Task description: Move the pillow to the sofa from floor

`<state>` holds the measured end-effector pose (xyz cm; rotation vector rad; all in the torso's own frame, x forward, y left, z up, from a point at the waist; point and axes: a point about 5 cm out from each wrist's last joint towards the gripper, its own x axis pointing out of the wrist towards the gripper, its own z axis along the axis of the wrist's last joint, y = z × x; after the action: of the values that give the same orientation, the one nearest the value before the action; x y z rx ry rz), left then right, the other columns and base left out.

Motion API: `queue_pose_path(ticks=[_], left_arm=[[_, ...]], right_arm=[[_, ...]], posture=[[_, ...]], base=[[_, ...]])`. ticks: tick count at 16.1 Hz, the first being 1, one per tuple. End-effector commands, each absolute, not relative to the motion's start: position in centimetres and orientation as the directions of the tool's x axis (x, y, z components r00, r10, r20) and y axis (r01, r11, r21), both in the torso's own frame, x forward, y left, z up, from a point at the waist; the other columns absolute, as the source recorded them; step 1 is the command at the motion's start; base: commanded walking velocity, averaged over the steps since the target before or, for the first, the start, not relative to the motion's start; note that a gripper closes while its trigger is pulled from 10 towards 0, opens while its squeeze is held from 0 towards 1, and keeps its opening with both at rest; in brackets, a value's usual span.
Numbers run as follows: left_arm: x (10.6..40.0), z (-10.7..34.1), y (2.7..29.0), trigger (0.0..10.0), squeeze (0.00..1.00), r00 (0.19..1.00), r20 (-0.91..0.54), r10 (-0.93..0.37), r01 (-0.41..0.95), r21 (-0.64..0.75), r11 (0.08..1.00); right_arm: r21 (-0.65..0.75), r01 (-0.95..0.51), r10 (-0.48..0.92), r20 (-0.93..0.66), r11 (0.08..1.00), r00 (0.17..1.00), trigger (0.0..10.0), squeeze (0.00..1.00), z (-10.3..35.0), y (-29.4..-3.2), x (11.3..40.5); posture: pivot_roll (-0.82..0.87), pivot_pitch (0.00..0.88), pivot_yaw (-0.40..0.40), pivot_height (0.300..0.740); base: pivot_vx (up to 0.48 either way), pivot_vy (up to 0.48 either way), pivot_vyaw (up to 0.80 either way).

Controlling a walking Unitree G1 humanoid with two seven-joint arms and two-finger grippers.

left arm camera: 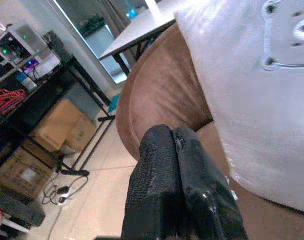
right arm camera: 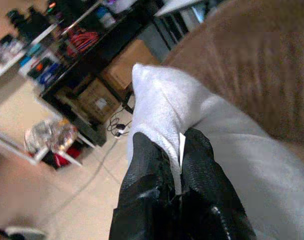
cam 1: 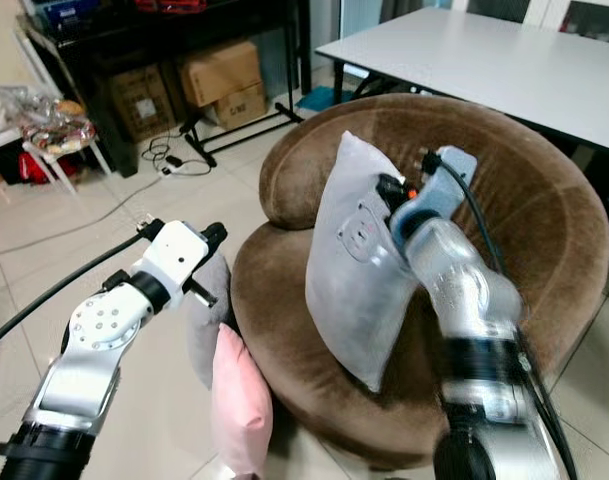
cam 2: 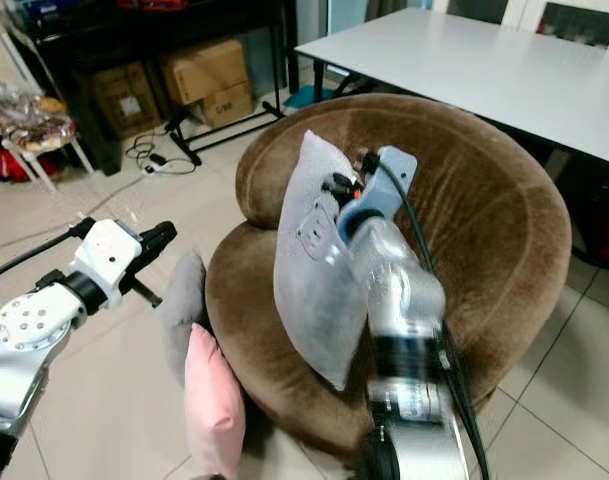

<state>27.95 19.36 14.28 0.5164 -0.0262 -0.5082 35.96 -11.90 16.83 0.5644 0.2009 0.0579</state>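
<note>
gripping grey pillow (cam 1: 349,270), right tool (right arm camera: 176,150) over sofa (cam 1: 544,220).

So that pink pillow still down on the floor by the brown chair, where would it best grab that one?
Probably by the top edge. The pink pillow stands on end, leaning against the sofa with a grey pillow behind it, so its upper edge is free. The left gripper, jaws shut and empty, hovers just above and could open and come straight down, pinching an upper corner.
</note>
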Motion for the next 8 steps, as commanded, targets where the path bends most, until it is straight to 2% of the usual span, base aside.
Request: queue_pose_path(ticks=[1, 4, 5, 6, 8], left_arm=[[27.7, 14.3, 19.7, 10.0, 0.00, 0.873, -0.115, -0.474, 0.467, 0.475, 0.745], [27.3, 14.1, 19.6, 10.0, 0.00, 0.849, -0.146, -0.508, 0.514, 0.453, 0.728], [27.1, 14.1, 19.7, 10.0, 0.00, 0.840, -0.161, -0.518, 0.530, 0.448, 0.720], [27.0, 14.1, 19.7, 10.0, 0.00, 0.839, -0.163, -0.518, 0.531, 0.449, 0.719], [26.9, 14.4, 20.2, 10.0, 0.00, 0.843, -0.167, -0.511, 0.526, 0.454, 0.720]], right_arm=[[0.612, 0.019, 0.078, -0.132, 0.791, 0.988, 10.0, 0.00, 17.2, -12.8, 36.8], [0.704, 0.084, 0.044, -0.161, 0.705, 0.986, 10.0, 0.00, 15.3, -14.8, 38.6], [0.704, 0.136, -0.007, -0.183, 0.697, 0.983, 10.0, 0.00, 14.4, -16.3, 39.0], [0.712, 0.149, -0.020, -0.186, 0.686, 0.982, 10.0, 0.00, 14.2, -16.6, 39.1], [0.673, 0.165, -0.063, -0.174, 0.721, 0.983, 10.0, 0.00, 14.4, -17.9, 39.5]], posture=[[-0.06, 0.000, 0.045, 0.740], [-0.04, 0.000, 0.050, 0.740], [-0.03, 0.000, 0.052, 0.740], [-0.02, 0.000, 0.051, 0.740], [-0.01, 0.000, 0.044, 0.740]], base=[[0.000, 0.000, 0.00], [0.000, 0.000, 0.00], [0.000, 0.000, 0.00], [0.000, 0.000, 0.00], [0.000, 0.000, 0.00]])
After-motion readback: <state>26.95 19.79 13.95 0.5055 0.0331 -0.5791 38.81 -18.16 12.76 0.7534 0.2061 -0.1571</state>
